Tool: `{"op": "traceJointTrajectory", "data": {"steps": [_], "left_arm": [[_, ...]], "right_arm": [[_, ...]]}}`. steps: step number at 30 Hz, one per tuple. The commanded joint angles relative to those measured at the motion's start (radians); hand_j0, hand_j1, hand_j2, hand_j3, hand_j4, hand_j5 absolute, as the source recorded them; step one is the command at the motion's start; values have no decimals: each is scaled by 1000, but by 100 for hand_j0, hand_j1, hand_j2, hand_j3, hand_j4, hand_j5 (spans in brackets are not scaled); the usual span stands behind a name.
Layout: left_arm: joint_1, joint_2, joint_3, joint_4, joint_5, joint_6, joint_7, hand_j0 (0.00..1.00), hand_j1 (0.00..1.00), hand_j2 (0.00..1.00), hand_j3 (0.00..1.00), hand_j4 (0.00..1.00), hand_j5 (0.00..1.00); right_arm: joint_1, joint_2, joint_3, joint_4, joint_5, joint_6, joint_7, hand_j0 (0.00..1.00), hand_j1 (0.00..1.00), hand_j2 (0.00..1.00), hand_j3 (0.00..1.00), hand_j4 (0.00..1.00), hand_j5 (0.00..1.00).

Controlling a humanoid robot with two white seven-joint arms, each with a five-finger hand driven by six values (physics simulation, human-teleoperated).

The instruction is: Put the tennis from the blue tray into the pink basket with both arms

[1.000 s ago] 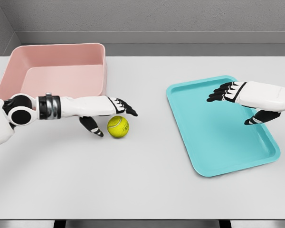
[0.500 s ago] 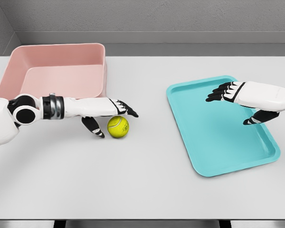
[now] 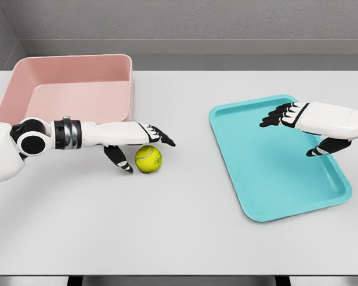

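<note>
A yellow-green tennis ball (image 3: 148, 159) lies on the white table, just in front of the pink basket (image 3: 71, 89) and well left of the blue tray (image 3: 274, 156). My left hand (image 3: 142, 150) reaches in from the left and straddles the ball: its fingers (image 3: 158, 136) stretch over the ball's top and its thumb (image 3: 118, 159) points down at the ball's left side. The hand is open, not closed on the ball. My right hand (image 3: 295, 132) hovers open over the tray's right half, holding nothing.
The basket stands at the table's back left, its front wall close behind my left forearm. The tray lies tilted on the right side with nothing in it. A grey wall runs behind the table's far edge.
My left hand has crept slightly to the right over the ball. The ball, tray, basket and right hand have stayed where they were.
</note>
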Motion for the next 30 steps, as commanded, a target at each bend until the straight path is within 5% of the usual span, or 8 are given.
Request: {"op": "traceJointTrajectory", "data": {"steps": [1,15,20,30], "left_arm": [[0,0,-1,1,8,2,0,100,100,100,100,100,100],[0,-15,-16,12,3,2,1,100,100,100,100,100,100],[-8,-15,-23,13,3,2,3,86,86,86,86,86,86],[-18,-14,-53,13,4,2,3,80,80,80,80,80,80]], "right_arm": [[0,-1,-1,0,-7,2,0,100,100,100,100,100,100],[2,0,-1,14,-7,2,0,100,100,100,100,100,100],[2,0,-1,15,-7,2,0,100,100,100,100,100,100],[2,9,-1,15,-7,2,0,100,100,100,100,100,100]]}}
